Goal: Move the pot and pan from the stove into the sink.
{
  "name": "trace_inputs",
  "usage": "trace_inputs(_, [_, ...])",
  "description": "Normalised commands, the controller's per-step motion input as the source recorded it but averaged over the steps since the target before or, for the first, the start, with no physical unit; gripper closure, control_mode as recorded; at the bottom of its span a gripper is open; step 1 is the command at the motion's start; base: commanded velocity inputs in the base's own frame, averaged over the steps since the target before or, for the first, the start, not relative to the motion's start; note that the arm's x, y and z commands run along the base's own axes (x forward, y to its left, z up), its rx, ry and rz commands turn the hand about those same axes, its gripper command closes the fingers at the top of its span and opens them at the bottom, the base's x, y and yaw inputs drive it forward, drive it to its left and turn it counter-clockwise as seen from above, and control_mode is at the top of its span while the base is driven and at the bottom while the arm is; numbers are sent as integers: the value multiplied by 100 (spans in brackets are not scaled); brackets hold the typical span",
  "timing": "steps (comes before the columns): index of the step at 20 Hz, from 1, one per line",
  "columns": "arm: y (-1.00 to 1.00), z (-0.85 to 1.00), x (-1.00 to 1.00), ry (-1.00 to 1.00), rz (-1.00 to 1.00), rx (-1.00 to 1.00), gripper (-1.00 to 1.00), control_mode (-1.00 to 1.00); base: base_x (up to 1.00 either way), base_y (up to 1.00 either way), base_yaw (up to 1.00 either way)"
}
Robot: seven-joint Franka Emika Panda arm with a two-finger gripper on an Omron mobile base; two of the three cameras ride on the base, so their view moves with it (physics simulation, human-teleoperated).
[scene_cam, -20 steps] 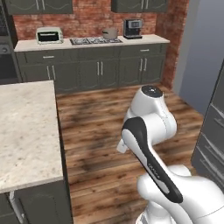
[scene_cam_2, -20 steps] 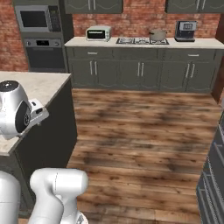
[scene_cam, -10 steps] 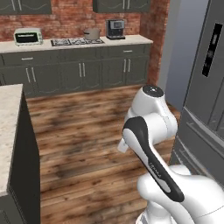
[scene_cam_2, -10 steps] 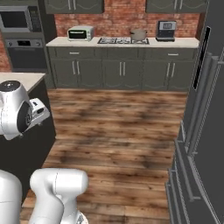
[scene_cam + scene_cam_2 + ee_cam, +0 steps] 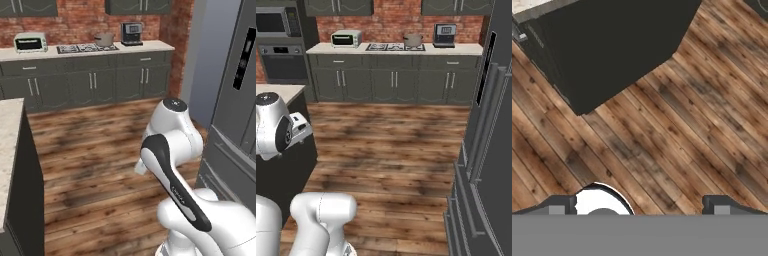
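Observation:
The stove (image 5: 85,48) (image 5: 395,47) is set in the far counter against the brick wall. On its right side stands the beige pot (image 5: 104,39) (image 5: 412,40), upright. From this distance I cannot make out the pan, and the sink is out of view. My arm is folded close to the base, far from the stove. In the hand view my gripper (image 5: 639,207) points down at the wooden floor. It is open with nothing between its fingertips (image 5: 562,205).
A toaster oven (image 5: 30,42) sits left of the stove and a coffee machine (image 5: 132,33) right of it. The stone-topped island (image 5: 7,150) stands close on the left, a tall fridge (image 5: 491,125) close on the right. Wooden floor runs between me and the far counter.
The whole picture has shifted as the base moved. The island has slid off to the left and the fridge has come in on the right. The arm's pose looks unchanged and the gripper stays open.

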Motion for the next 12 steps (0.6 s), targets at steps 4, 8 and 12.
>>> trace_inputs(4, [0, 0, 0, 0, 0, 0, -100, 100, 78, 0, 0])
trace_inputs(8, [0, 0, 0, 0, 0, 0, -100, 100, 84, 0, 0])
trace_inputs(12, [0, 0, 0, 0, 0, 0, -100, 100, 71, 0, 0])
